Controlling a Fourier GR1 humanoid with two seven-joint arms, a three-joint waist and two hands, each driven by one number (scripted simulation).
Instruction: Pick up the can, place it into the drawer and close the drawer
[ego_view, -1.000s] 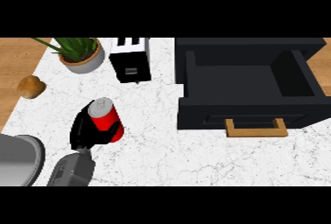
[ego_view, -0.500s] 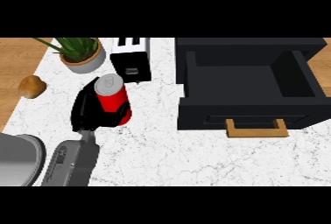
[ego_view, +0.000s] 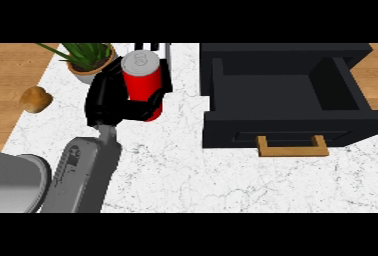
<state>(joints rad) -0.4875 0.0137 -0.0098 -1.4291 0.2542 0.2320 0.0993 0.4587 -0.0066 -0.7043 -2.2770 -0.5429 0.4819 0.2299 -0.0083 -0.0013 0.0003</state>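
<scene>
The left robot hand is curled around the red can and grasps it, with its fingers wrapped across the lower part of the can. The can stands about upright, its silver top visible, over the left part of the white marble table. It is well apart from the black drawer, which is open at the right, its wooden handle toward the near side. A potted plant stands just beside the can at the left. A small brown object lies near the table's left edge. The right robot hand does not show.
</scene>
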